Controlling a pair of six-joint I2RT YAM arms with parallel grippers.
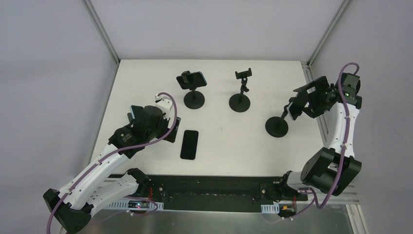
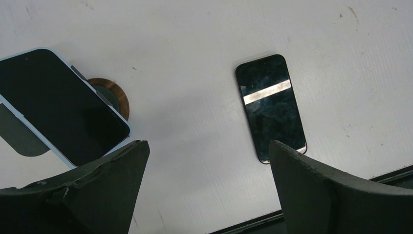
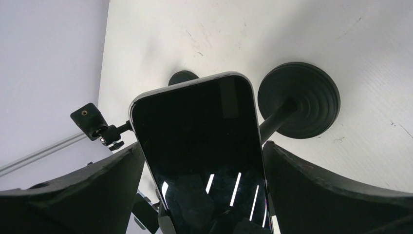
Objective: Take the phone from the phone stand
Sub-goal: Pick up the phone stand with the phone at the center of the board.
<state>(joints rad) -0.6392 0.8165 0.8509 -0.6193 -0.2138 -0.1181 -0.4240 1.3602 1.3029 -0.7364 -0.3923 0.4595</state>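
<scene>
The phone (image 3: pixel 195 122), up on the rightmost phone stand (image 3: pixel 298 100), lies lengthwise between the widely spread fingers of the right gripper (image 3: pixel 203 145), which flank its long edges, perhaps touching, though I cannot tell.

Right phone (image 3: pixel 199 156): dark screen with glare streaks, nothing readable.
Left phone (image 2: pixel 53 102): dark screen, nothing readable.
Flat phone (image 2: pixel 271 105): dark screen with one glare band, nothing readable.
Right stand (image 3: pixel 298 100): plain black, no readable mark.
Middle stand (image 1: pixel 240 102): plain black, no readable mark.
Table (image 1: pixel 146 78): scuffs only, no writing.
Left arm (image 1: pixel 97 170): any marks too small to read.
Right arm (image 1: pixel 341 126): any marks too small to read.
</scene>
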